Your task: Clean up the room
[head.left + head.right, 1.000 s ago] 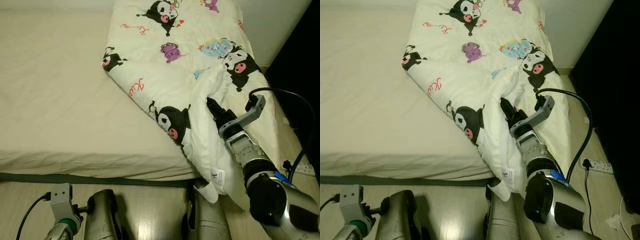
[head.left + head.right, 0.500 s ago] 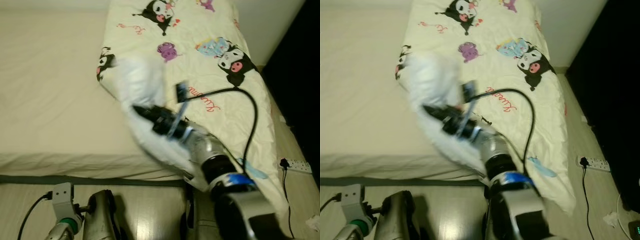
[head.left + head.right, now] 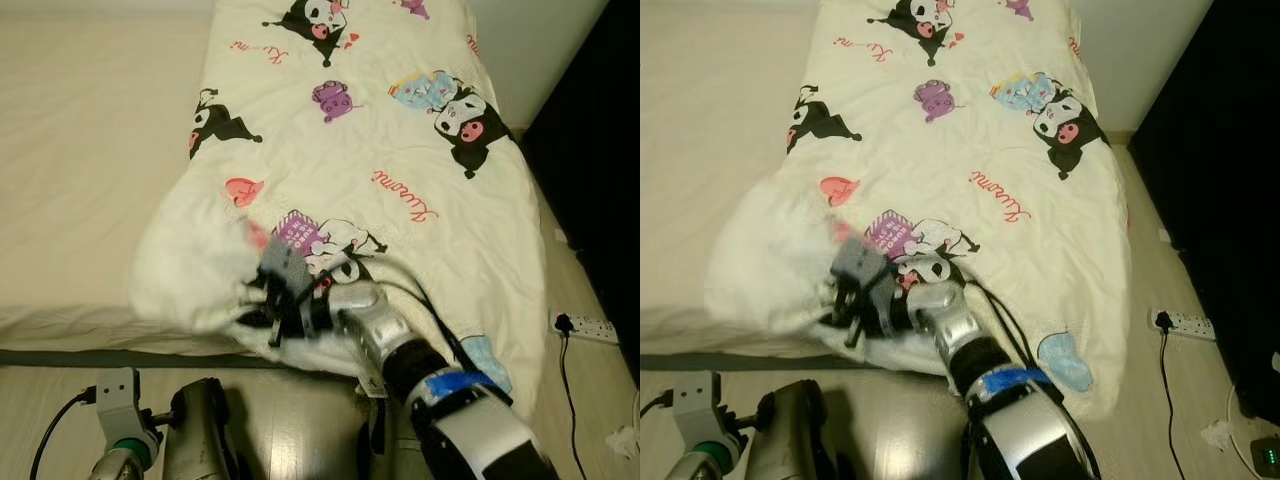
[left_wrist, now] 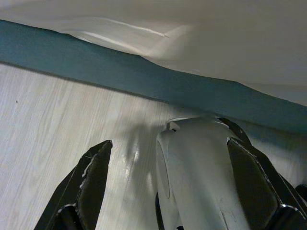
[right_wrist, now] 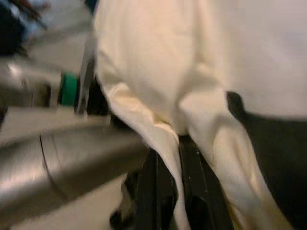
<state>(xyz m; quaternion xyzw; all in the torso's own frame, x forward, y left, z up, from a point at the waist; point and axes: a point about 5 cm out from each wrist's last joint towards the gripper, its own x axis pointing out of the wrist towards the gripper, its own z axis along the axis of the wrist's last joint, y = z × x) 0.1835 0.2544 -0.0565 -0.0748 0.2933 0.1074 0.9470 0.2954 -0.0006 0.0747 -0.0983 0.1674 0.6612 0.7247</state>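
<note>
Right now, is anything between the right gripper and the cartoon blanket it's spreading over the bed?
Nothing visible. The right gripper is shut on the blanket; a fold of its fabric runs between the black fingers, at the near edge of the mattress. The left gripper hangs low over the wooden floor.

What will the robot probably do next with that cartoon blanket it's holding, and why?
Probably lay the pinched edge down at the near edge of the mattress. The right gripper is shut on a fold of the cartoon-print duvet near the bed's front edge, where the fabric is bunched, while the mattress's left half lies uncovered. The left gripper hangs open low over the floor.
</note>
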